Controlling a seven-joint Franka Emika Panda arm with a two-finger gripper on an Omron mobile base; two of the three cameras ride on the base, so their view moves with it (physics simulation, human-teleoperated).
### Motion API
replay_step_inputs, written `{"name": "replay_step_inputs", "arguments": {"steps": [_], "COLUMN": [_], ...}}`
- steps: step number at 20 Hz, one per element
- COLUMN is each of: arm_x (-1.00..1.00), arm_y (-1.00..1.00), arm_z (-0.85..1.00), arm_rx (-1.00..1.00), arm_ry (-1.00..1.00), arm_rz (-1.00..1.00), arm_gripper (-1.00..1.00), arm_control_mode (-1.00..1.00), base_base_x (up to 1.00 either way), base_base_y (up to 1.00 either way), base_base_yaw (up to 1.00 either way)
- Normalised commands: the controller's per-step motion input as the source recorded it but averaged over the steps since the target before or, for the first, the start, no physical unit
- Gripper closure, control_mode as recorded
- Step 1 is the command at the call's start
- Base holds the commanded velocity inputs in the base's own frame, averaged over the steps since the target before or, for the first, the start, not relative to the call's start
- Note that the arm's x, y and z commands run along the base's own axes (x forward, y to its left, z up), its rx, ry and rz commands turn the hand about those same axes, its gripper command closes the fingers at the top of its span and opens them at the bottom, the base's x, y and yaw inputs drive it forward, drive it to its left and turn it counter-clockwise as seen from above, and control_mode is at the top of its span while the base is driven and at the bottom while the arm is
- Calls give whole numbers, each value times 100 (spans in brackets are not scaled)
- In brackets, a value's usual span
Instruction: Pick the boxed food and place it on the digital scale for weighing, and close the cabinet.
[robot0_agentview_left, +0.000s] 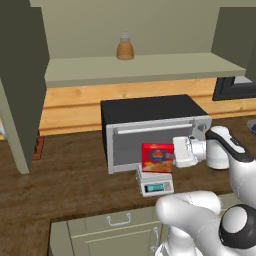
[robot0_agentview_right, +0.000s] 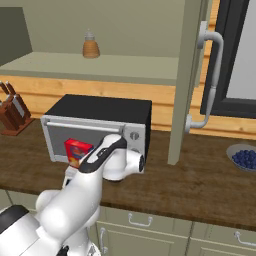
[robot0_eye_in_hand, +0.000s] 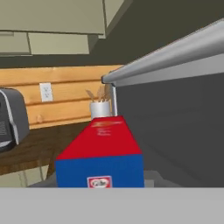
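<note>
The boxed food (robot0_agentview_left: 156, 157) (robot0_agentview_right: 76, 150) (robot0_eye_in_hand: 98, 140) stands upright on the digital scale (robot0_agentview_left: 156, 187), right in front of the toaster oven's door. My gripper (robot0_agentview_left: 173, 155) reaches in level from the right and is shut on the box; its fingers are hidden by the box and the hand. In the hand view the box's blue side faces me, with the red top above it. The cabinet (robot0_agentview_left: 140, 67) is open, its left door (robot0_agentview_left: 20, 85) and right door (robot0_agentview_right: 187, 75) swung out over the counter.
A silver-and-black toaster oven (robot0_agentview_left: 150, 127) (robot0_agentview_right: 100, 117) stands just behind the scale. An amber bottle (robot0_agentview_left: 125, 46) sits on the cabinet shelf. A knife block (robot0_agentview_right: 12, 112) is at the left, a bowl of blueberries (robot0_agentview_right: 245, 157) at the right. Drawers (robot0_agentview_left: 117, 220) lie below the counter edge.
</note>
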Motion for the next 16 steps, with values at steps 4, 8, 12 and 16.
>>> {"name": "replay_step_inputs", "arguments": {"steps": [4,8,12,16], "arm_x": [0,0,0,0], "arm_y": [3,0,0,-2], "arm_z": [0,0,0,0], "arm_rx": [0,0,0,0], "arm_ry": [-5,-2,0,0], "arm_rz": [0,0,0,0], "arm_gripper": [-100,-100,-100,-100], "arm_control_mode": [-100,-100,-100,-100], "base_base_x": [0,0,0,0], "base_base_y": [0,0,0,0], "base_base_yaw": [0,0,0,0]}}
